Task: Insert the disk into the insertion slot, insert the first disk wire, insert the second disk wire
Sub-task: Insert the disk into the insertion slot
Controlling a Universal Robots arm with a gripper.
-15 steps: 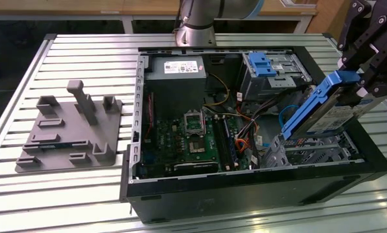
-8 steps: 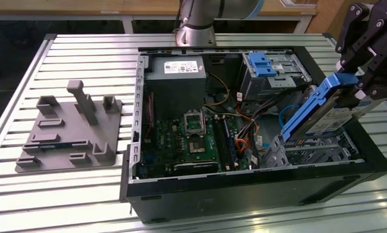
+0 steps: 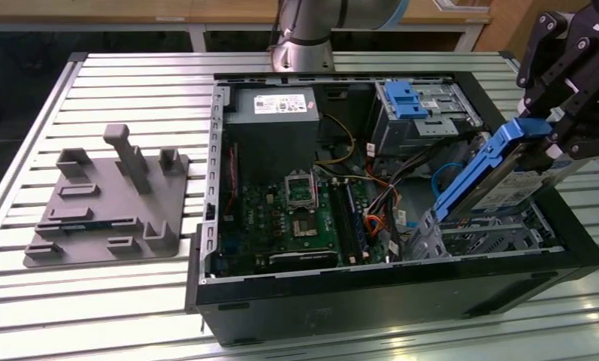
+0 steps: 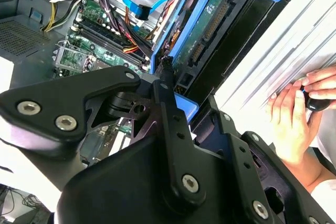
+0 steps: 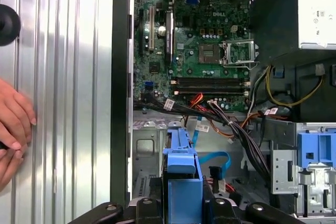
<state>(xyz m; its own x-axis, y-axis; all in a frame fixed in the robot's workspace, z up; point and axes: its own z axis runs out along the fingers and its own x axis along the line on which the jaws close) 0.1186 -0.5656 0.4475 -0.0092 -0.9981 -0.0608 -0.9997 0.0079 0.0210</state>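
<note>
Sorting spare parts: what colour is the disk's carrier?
The disk carrier is bright blue, best in the exterior view.

The gripper was held high at the exterior view's right, its black linkages angled downward. Its fingers were pressed in from both sides on the blue frame of the disk, which was gripped at a tilt. The arm was seen as a grey upright column at the far side.
</note>
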